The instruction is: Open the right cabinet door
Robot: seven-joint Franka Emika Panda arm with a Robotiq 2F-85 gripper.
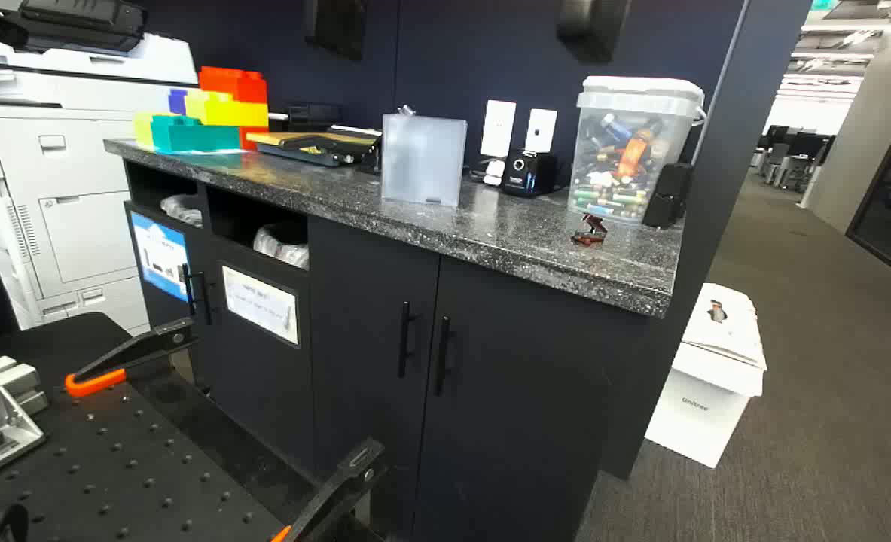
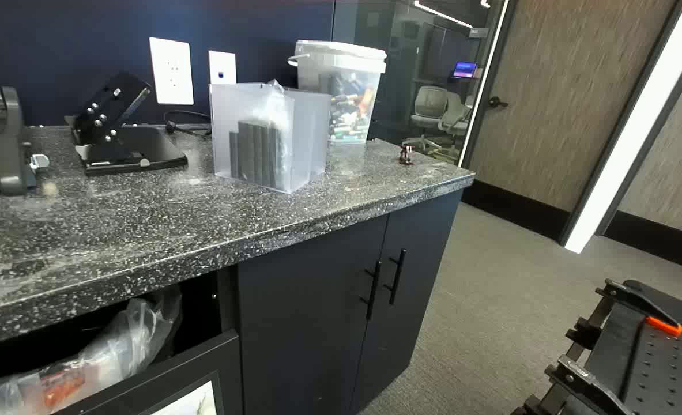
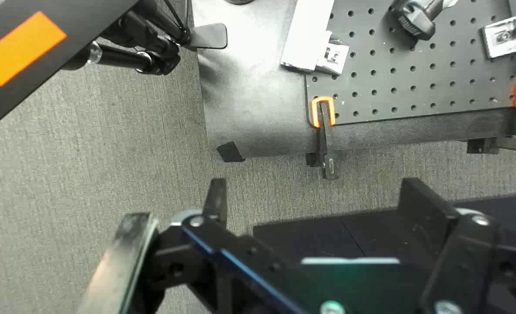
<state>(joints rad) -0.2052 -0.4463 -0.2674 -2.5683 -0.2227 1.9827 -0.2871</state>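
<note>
The right cabinet door (image 1: 517,406) is a flat dark charcoal panel, closed and flush with its twin door (image 1: 370,278) in both exterior views (image 2: 413,288). Its slim black bar handle (image 1: 442,355) stands upright near its left edge and also shows in an exterior view (image 2: 397,276). The twin's handle (image 1: 404,339) is just to the left. My gripper (image 3: 314,187) is open and empty in the wrist view, with its fingers wide apart. Lower parts of the dark doors (image 3: 301,242) and their seam show between and below the fingers; the handles are hidden there. The gripper shows in neither exterior view.
A speckled countertop (image 1: 505,233) overhangs the doors. A black perforated table (image 3: 258,109) with orange-tipped clamps (image 3: 325,135) stands before the cabinet, over carpet (image 3: 109,174). A white box (image 1: 705,391) stands beyond the cabinet's end.
</note>
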